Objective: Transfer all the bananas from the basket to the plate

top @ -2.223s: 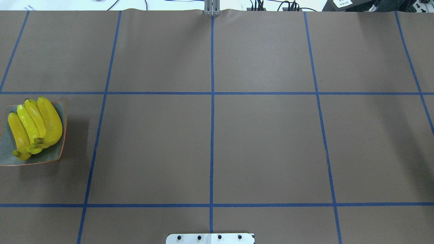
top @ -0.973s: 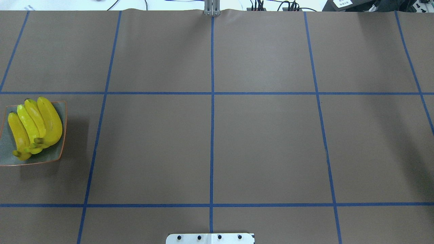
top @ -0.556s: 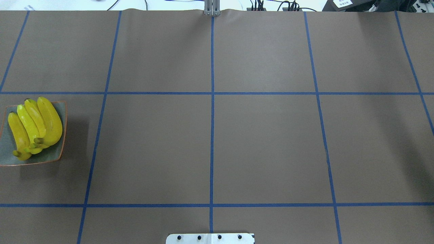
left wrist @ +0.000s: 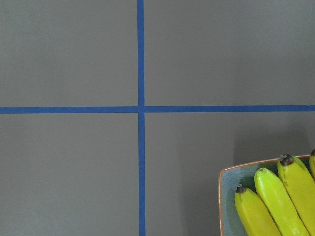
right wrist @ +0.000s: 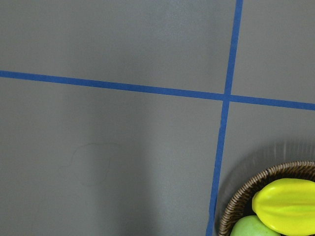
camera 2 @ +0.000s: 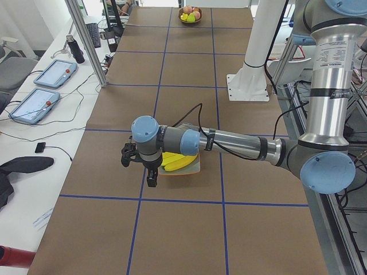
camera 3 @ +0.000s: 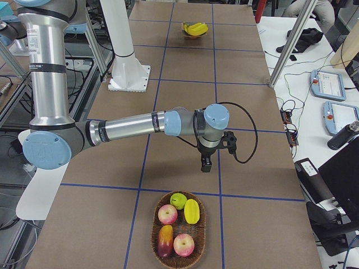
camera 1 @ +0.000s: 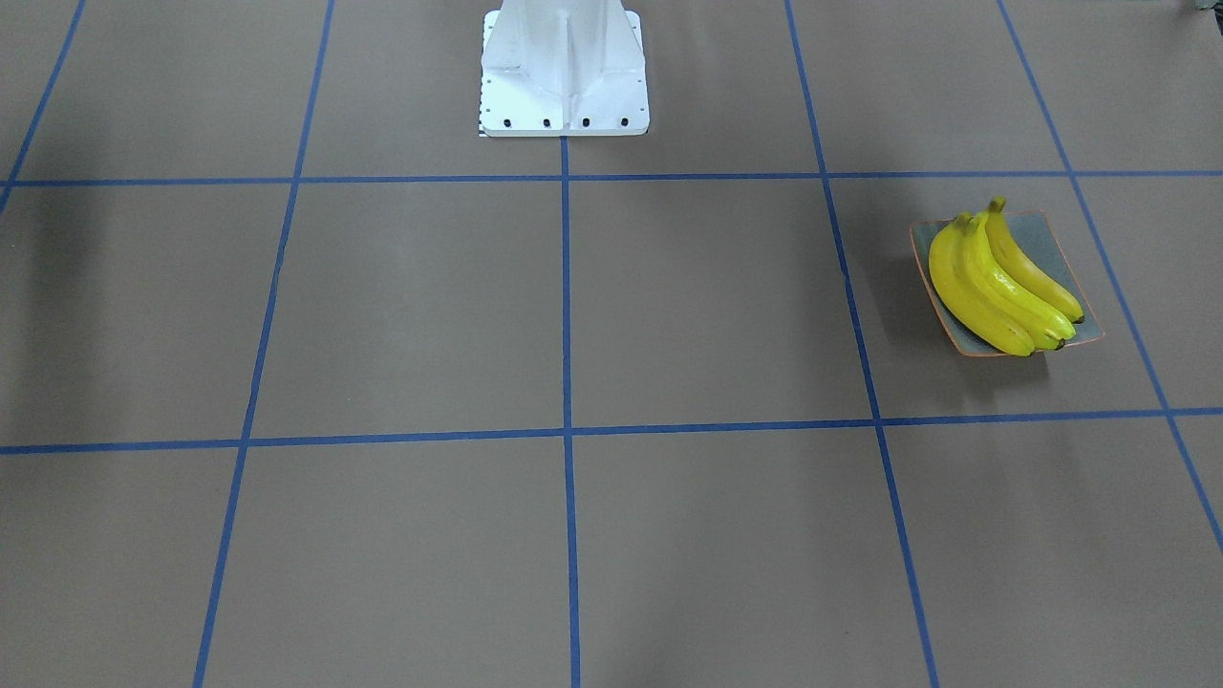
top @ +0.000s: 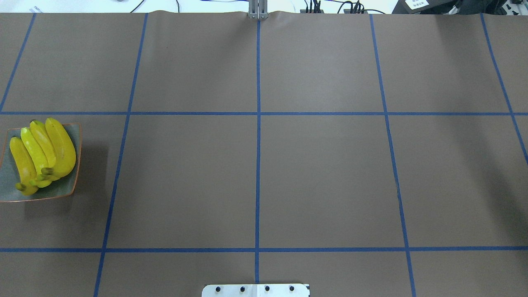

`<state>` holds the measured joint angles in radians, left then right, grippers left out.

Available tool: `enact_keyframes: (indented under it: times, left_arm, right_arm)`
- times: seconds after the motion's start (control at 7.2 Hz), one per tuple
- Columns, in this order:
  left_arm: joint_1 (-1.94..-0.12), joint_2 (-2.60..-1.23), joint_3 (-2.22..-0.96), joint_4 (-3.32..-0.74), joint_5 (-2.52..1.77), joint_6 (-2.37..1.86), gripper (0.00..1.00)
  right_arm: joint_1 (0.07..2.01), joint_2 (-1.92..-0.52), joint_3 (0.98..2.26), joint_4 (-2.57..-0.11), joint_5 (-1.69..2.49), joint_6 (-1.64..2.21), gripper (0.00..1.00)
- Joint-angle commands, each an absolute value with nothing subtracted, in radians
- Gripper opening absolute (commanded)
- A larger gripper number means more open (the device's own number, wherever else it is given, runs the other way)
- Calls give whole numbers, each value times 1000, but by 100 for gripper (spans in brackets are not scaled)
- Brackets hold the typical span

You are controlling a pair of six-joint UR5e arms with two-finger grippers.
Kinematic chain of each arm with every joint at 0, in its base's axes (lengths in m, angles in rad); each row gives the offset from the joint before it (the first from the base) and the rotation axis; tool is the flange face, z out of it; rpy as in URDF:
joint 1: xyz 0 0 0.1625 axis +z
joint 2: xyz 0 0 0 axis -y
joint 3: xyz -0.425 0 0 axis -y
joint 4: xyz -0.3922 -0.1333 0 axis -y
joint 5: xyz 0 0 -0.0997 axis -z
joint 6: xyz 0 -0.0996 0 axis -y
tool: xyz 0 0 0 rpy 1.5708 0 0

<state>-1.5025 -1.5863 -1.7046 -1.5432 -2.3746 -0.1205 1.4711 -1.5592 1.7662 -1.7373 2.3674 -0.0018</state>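
Several yellow bananas (top: 43, 154) lie side by side on the square grey-green plate (top: 70, 189) at the table's left edge; they show too in the front-facing view as bananas (camera 1: 994, 287) on the plate (camera 1: 1046, 234). My left gripper (camera 2: 151, 182) hangs just outside the plate's outer edge, and I cannot tell whether it is open or shut. The left wrist view catches the plate's corner (left wrist: 224, 196) and banana tips (left wrist: 275, 201). My right gripper (camera 3: 206, 165) hovers a little short of the wicker basket (camera 3: 179, 230); its state cannot be told either.
The basket holds red apples (camera 3: 168, 214), a green fruit (camera 3: 178, 200) and a yellow fruit (camera 3: 191, 211). The white robot base (camera 1: 564, 67) stands at the table's near middle. Blue tape lines grid the brown table. Tablets and cables lie on the side desks.
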Motion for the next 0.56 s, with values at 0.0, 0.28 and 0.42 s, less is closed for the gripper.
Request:
enact_keyframes:
  times: [0.0, 0.28, 0.42]
  left_arm:
    - [-1503, -1585, -1720, -1543, -2375, -123, 100]
    - [-1503, -1585, -1729, -1542, -2373, -120, 99]
    - [-1502, -1586, -1729, -1542, -2373, -120, 99]
  right_arm:
    - [1471, -1569, 1763, -1740, 2381, -2, 100]
    - [1473, -1588, 1778, -1735, 2422, -2, 100]
    - [1473, -1585, 1779, -1732, 2424, -2, 100]
